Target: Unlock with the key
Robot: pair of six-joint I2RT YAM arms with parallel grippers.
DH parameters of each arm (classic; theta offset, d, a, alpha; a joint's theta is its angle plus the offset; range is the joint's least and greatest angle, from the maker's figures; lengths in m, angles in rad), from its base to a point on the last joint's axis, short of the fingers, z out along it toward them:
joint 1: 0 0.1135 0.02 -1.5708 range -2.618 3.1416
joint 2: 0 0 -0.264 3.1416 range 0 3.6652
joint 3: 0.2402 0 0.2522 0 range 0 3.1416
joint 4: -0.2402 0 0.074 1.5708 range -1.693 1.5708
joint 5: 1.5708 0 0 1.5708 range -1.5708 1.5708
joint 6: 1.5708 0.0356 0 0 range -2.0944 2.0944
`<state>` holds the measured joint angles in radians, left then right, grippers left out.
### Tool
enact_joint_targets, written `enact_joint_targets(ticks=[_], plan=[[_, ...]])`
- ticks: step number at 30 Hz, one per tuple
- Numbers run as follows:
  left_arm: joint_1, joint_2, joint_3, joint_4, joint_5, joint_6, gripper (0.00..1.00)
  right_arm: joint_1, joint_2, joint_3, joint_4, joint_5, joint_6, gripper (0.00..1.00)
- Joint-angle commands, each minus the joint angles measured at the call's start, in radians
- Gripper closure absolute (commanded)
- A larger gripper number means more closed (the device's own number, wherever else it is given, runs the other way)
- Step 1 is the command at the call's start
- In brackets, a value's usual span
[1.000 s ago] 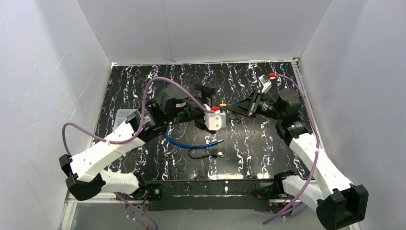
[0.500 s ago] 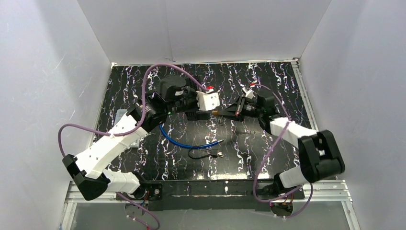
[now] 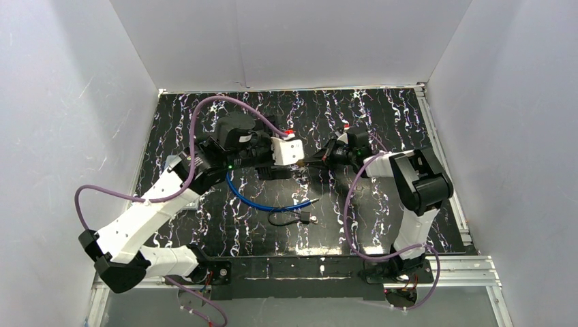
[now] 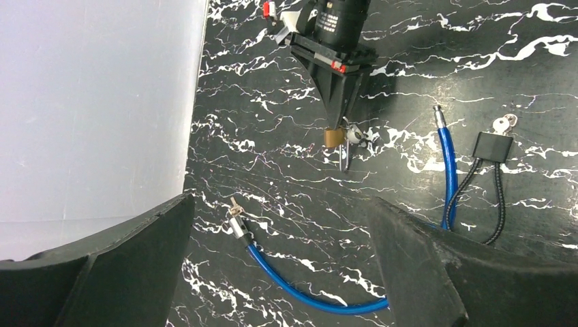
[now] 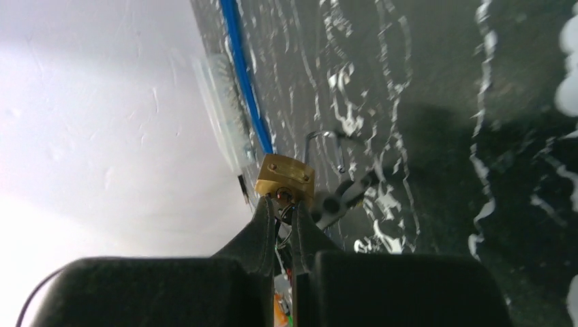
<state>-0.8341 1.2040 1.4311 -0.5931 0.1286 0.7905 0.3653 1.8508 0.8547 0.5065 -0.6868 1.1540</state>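
A small brass padlock (image 5: 285, 178) with a silver shackle (image 5: 326, 144) hangs at the tips of my right gripper (image 5: 283, 204). The gripper is shut on the key set in the padlock's base, and spare keys (image 5: 346, 195) dangle beside it. In the left wrist view the padlock (image 4: 333, 137) shows just above the mat under the right gripper (image 4: 339, 122). My left gripper (image 4: 281, 204) is wide open and empty, above the blue cable. In the top view the left gripper (image 3: 278, 170) sits just left of the right gripper (image 3: 308, 161) at mid-table.
A blue cable lock (image 4: 307, 293) curves over the black marbled mat (image 3: 368, 204). A black cable lock (image 4: 492, 146) with its own key (image 4: 504, 124) lies near the front. A clear plastic box (image 3: 176, 163) sits at the left. White walls enclose the table.
My right arm has folded in and carried the padlock leftward toward mid-table. My left gripper has pulled back to the left and lower, away from the padlock.
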Motion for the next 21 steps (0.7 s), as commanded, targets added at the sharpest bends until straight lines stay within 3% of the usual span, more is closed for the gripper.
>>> enact_joint_targets(ticks=[1,5,6,8,12,15,21], plan=[[-0.002,-0.048,-0.001,-0.032,0.035,-0.021,0.02,0.001,0.044,0.1,-0.076,0.079,-0.008,0.99],[-0.002,-0.066,-0.001,-0.044,0.041,-0.037,0.02,0.001,0.077,0.169,-0.187,0.12,-0.051,0.97],[-0.001,-0.069,-0.001,-0.049,0.042,-0.041,0.02,0.001,0.084,0.188,-0.217,0.127,-0.066,0.91],[-0.002,-0.077,-0.003,-0.059,0.045,-0.049,0.02,0.001,0.094,0.228,-0.288,0.15,-0.103,0.67],[-0.002,-0.098,-0.008,-0.086,0.056,-0.048,0.02,0.0,0.081,0.26,-0.362,0.188,-0.156,0.38],[-0.002,-0.105,0.011,-0.122,0.062,-0.047,0.02,0.0,0.055,0.291,-0.445,0.22,-0.218,0.29],[-0.002,-0.117,0.054,-0.205,0.091,0.015,0.02,0.001,-0.103,0.293,-0.663,0.345,-0.345,0.21]])
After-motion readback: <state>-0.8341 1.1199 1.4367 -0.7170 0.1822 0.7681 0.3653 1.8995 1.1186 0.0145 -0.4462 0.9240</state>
